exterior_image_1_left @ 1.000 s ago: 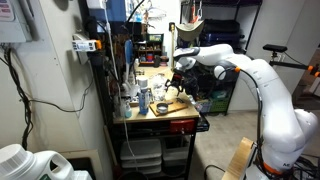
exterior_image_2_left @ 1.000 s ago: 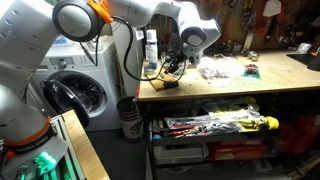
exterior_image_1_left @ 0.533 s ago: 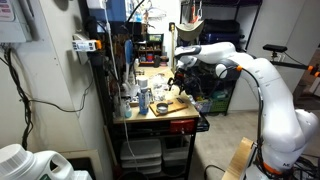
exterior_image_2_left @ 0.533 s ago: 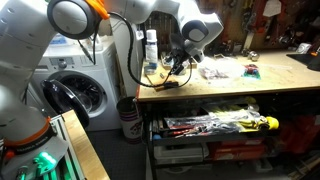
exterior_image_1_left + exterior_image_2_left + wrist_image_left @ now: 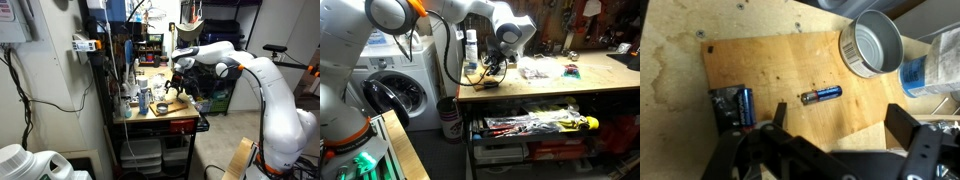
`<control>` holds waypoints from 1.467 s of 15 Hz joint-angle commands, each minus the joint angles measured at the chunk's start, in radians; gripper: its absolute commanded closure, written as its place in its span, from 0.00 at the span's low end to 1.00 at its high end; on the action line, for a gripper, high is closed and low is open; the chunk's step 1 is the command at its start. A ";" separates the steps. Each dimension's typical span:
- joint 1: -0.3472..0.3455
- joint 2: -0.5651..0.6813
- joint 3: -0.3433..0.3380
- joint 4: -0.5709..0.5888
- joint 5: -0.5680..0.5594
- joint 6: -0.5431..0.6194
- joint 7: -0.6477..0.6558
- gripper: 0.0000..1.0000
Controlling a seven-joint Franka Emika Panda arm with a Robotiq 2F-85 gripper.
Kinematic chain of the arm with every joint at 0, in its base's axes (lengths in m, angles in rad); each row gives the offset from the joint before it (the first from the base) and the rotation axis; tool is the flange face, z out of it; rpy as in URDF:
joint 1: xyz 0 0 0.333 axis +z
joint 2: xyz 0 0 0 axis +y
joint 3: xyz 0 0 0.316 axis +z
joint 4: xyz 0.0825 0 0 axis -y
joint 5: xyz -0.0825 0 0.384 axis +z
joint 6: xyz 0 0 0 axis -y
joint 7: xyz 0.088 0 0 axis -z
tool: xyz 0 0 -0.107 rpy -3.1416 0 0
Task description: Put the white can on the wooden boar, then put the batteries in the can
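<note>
Gripper agape above battery, white can seemingly on wooden board.

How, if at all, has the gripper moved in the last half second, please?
Yes, slightly: the gripper has moved down a little.

The board was seen to be bare, matt plywood, flecked with dark spots. The white can was made of metal, its inside dully shiny. The loose battery was wrapped in glossy blue. The desk was of pale, water-stained wood.
</note>
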 commanded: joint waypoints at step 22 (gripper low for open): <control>0.171 -0.366 -0.017 -0.587 -0.247 0.540 0.571 0.04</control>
